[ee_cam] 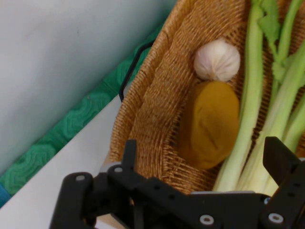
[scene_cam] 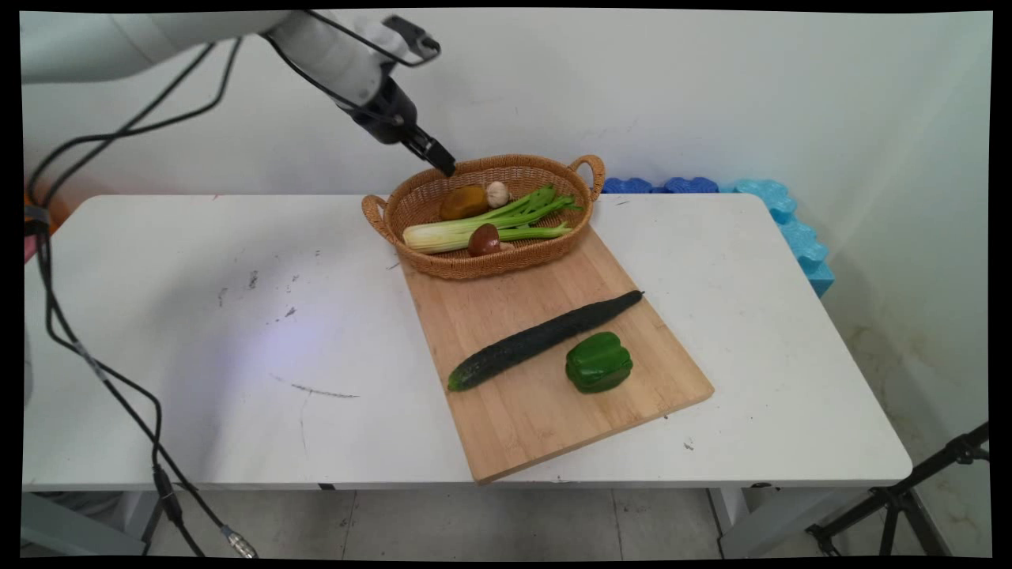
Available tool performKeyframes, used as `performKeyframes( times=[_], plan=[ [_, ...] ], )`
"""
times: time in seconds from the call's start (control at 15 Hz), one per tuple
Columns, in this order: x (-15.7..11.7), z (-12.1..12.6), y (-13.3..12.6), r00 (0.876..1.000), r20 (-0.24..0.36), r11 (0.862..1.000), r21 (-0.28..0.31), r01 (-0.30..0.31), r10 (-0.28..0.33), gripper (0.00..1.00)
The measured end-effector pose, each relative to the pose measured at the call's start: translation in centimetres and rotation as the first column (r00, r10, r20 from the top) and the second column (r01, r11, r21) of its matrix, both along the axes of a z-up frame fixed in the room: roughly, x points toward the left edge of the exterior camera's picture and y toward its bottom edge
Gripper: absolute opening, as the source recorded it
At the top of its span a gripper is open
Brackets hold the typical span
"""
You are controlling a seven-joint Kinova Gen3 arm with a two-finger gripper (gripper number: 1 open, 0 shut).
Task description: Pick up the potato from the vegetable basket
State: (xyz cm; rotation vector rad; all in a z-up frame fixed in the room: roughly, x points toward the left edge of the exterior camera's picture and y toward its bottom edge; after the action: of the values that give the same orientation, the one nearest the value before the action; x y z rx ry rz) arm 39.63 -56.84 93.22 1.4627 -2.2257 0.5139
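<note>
Hovering with jaws spread and empty over the basket's back rim, gripper sits nearest the brown potato, lying in the basket between garlic and celery; probably firm, fairly light, best pinched across its middle.

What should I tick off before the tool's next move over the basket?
1. Tool open: ok, fingers spread wide in the hand view.
2. Tool empty: ok.
3. Tool clear of the basket rim: cannot tell, it hangs at the far rim.
4. Brown potato and garlic in view ahead: ok.
5. Celery in the basket: ok.
6. Cucumber and green pepper on the cutting board: ok.
</note>
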Motion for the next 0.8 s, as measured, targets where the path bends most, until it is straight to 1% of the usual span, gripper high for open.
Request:
performKeyframes(
  times=[0.2,0.4,0.8],
  plan=[
    [-0.9,-2.7,-2.0,1.0,-0.001,0.999,0.035,-0.004,0.004,1.0],
    [-1.8,-4.8,-3.6,1.0,-0.006,0.998,0.062,0.002,-0.002,1.0],
    [-3.2,-7.5,-5.6,1.0,-0.008,0.995,0.094,0.023,-0.022,1.0]
  ],
)
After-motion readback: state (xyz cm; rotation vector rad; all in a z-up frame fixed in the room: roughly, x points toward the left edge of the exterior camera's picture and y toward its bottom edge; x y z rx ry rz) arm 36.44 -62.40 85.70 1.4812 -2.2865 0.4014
